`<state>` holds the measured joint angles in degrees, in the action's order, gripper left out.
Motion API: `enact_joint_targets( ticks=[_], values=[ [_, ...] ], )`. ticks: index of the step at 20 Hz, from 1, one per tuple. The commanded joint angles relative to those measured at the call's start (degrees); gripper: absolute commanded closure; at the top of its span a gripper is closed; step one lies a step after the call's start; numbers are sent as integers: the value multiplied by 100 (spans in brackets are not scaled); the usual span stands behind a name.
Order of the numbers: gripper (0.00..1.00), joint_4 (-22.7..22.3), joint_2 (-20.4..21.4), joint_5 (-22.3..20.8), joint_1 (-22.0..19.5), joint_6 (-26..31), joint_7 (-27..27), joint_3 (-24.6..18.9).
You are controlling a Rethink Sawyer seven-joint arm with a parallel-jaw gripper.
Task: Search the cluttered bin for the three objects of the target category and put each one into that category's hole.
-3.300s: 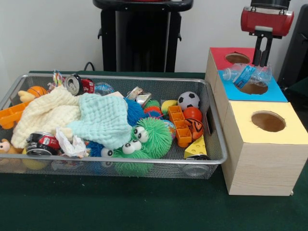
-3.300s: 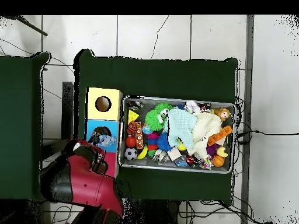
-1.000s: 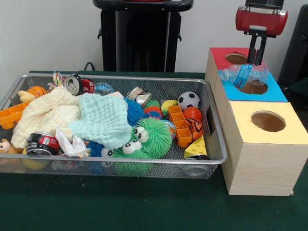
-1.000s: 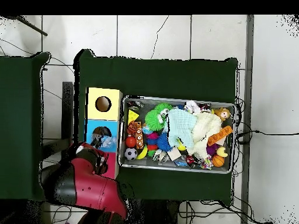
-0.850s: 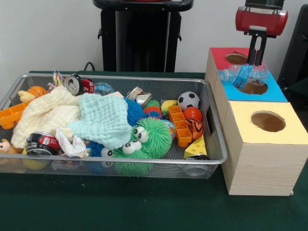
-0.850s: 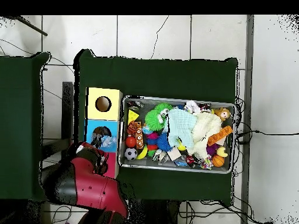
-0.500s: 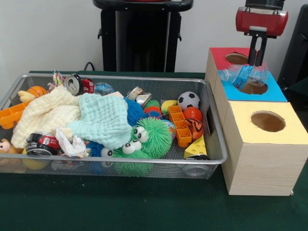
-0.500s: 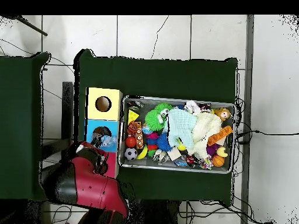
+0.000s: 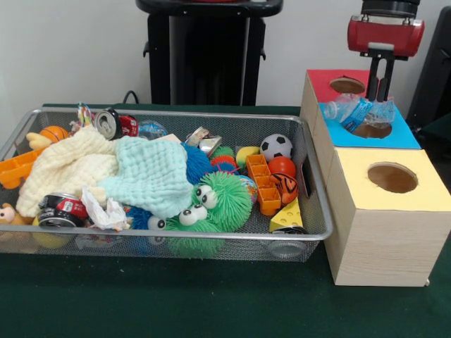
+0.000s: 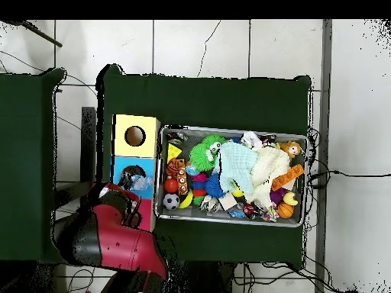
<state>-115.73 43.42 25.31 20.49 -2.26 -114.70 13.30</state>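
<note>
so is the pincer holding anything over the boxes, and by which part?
Yes: the pincer grips the crushed plastic bottle near its base end; the bottle lies tilted over the blue box's hole, cap end pointing away.

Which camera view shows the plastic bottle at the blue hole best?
The front view. There the plastic bottle lies tilted across the blue box's hole, its blue label readable as a band, with the gripper at its far end. In the overhead view the bottle is only a small pale smudge beside the arm.
</note>
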Motion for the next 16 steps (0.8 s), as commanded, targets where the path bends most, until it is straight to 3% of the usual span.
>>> enact_joint_targets(
  ticks=[1,11,16],
  values=[
    [100,-470,-427,-347,-318,-267,-1008,-493],
    [100,-485,-482,-430,-394,-394,-1012,-554],
    [100,-480,-341,-343,-320,-129,-968,-471]
  ],
)
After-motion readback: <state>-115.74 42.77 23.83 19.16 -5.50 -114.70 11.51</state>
